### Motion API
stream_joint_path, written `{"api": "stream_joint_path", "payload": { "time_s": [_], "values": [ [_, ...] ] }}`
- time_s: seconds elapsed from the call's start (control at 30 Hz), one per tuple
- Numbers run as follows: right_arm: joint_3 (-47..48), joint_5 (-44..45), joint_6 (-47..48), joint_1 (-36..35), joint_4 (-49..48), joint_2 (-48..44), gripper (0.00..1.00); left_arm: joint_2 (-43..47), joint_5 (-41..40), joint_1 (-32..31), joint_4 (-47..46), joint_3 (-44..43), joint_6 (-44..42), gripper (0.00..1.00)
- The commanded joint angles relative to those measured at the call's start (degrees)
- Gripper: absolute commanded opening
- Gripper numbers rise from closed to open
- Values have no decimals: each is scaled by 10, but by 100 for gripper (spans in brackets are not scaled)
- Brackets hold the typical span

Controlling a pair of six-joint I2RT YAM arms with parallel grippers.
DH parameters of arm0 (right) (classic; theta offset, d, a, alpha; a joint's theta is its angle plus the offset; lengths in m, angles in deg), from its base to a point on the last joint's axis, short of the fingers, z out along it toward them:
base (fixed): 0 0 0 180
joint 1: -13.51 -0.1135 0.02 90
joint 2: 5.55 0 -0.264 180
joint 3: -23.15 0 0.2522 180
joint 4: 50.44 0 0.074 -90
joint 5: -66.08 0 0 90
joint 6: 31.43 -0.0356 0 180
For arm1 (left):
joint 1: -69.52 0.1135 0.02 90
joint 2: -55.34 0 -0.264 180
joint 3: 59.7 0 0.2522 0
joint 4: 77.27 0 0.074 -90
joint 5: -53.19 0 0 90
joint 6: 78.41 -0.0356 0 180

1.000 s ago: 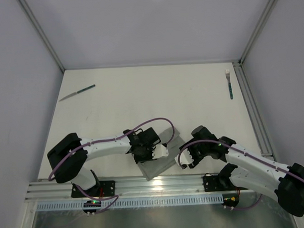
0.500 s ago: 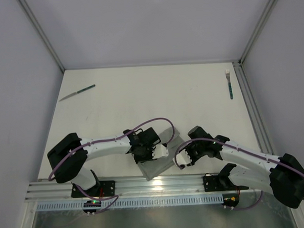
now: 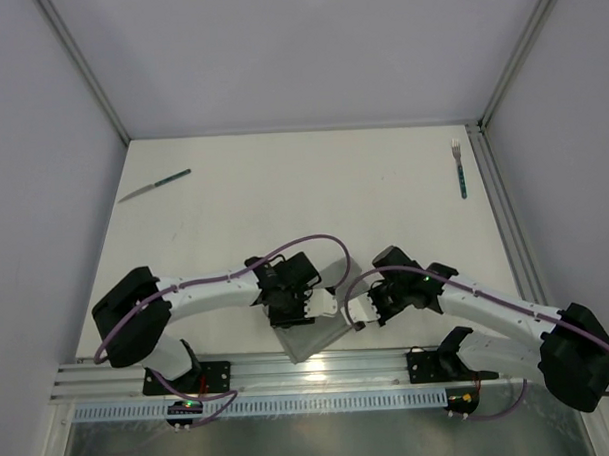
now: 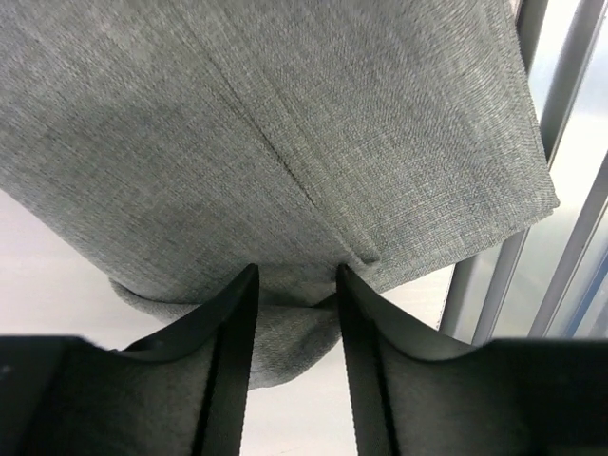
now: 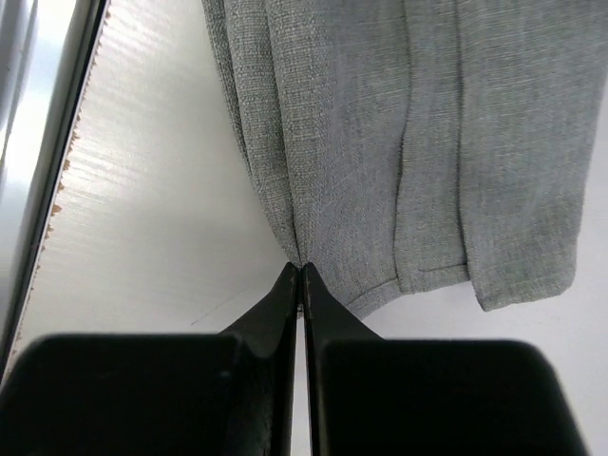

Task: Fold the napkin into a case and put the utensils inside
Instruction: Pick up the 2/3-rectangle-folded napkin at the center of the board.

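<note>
Seen only in part from above: grey napkin (image 3: 313, 336), folded into a narrow layered strip and largely covered by both wrists. Cut off by the frame edge in both wrist views, so no telling its full outline.

Left gripper (image 4: 296, 275) at the napkin's left side, fingers narrowly parted, with a soft fold of cloth bulging in the gap; cannot tell whether pinched or merely straddled. Right gripper (image 5: 300, 270) at the napkin's right edge, closed tight, tips meeting right at the hem; cannot tell whether any cloth is caught.

Knife (image 3: 155, 185) well apart from the napkin, far beyond it to the left. Fork (image 3: 460, 169) well apart too, far beyond it to the right. Both too small for detail past teal handles and silver ends.

Under the napkin, a plain off-white table (image 3: 283, 199). Just nearer than the napkin, an aluminium rail (image 3: 319, 368) carrying the arm bases. Beyond the napkin, pale lilac walls (image 3: 299, 58) with grey corner posts
</note>
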Motion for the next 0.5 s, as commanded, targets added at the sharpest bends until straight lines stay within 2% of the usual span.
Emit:
{"api": "stream_joint_path", "payload": {
  "time_s": [0.0, 0.07, 0.27, 0.47],
  "values": [
    [50, -58, -64, -3, 62, -2, 3, 44, 35, 2, 17, -4, -66, 43],
    [48, -77, -86, -4, 60, -3, 3, 58, 38, 2, 13, 10, -109, 46],
    [71, -118, -132, -4, 61, 33, 3, 60, 45, 1, 3, 19, -157, 54],
    [71, -117, -145, 9, 51, 41, 3, 87, 61, 1, 6, 38, -211, 63]
  ]
}}
